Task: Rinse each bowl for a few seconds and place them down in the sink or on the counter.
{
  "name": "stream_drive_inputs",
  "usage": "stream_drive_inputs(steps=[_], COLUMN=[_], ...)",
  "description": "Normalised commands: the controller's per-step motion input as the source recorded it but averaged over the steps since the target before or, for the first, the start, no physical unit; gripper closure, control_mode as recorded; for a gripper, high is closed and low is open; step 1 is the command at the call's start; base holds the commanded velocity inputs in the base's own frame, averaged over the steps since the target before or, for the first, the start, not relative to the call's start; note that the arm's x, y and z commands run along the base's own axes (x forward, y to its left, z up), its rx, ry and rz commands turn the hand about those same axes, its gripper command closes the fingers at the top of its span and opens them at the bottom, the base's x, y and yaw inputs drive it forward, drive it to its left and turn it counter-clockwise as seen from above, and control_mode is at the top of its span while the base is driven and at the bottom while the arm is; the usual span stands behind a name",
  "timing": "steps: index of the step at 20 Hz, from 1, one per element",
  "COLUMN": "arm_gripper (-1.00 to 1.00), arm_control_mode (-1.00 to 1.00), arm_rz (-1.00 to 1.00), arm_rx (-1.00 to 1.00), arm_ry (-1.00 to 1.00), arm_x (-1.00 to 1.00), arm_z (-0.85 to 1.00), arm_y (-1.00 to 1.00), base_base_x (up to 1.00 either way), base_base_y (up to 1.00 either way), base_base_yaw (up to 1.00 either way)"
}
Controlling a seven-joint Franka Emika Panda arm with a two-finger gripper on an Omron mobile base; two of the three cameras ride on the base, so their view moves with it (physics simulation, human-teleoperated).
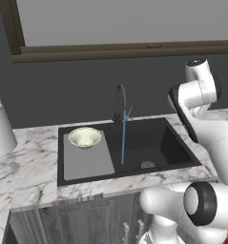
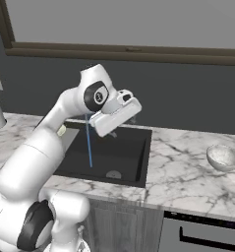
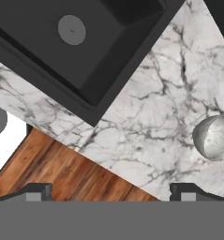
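Hand view looks down on the counter point(image 3: 146, 122) and sink point(image 3: 108, 42); water runs from the faucet point(image 1: 120, 102). One bowl point(image 1: 85, 137) sits on the drainboard; the other bowl point(image 2: 223, 158), pale, upright, waits right of the sink. Fingers point(image 3: 38, 191) spread, holding nothing. You likely fetch that bowl next: swing right, descend onto its rim.

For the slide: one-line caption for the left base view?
Water streams from the faucet into the sink; a bowl sits on its drainboard.
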Motion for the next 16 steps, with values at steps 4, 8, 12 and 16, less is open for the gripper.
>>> stream_drive_inputs(steps=[4, 8, 12, 16], arm_gripper=[-1.00, -1.00, -1.00, -1.00], arm_control_mode=[-1.00, -1.00, -1.00, -1.00], arm_rz=[0.00, 0.00, 0.00, 0.00], arm_rx=[0.05, 0.05, 0.03, 0.02], arm_ry=[0.04, 0.02, 0.02, 0.03], arm_x=[0.05, 0.04, 0.08, 0.13], arm_z=[-0.15, -0.12, -0.12, -0.08], arm_y=[-0.31, -0.29, -0.27, -0.27], base_base_x=[0.00, 0.00, 0.00, 0.00], base_base_y=[0.00, 0.00, 0.00, 0.00], base_base_yaw=[0.00, 0.00, 0.00, 0.00])
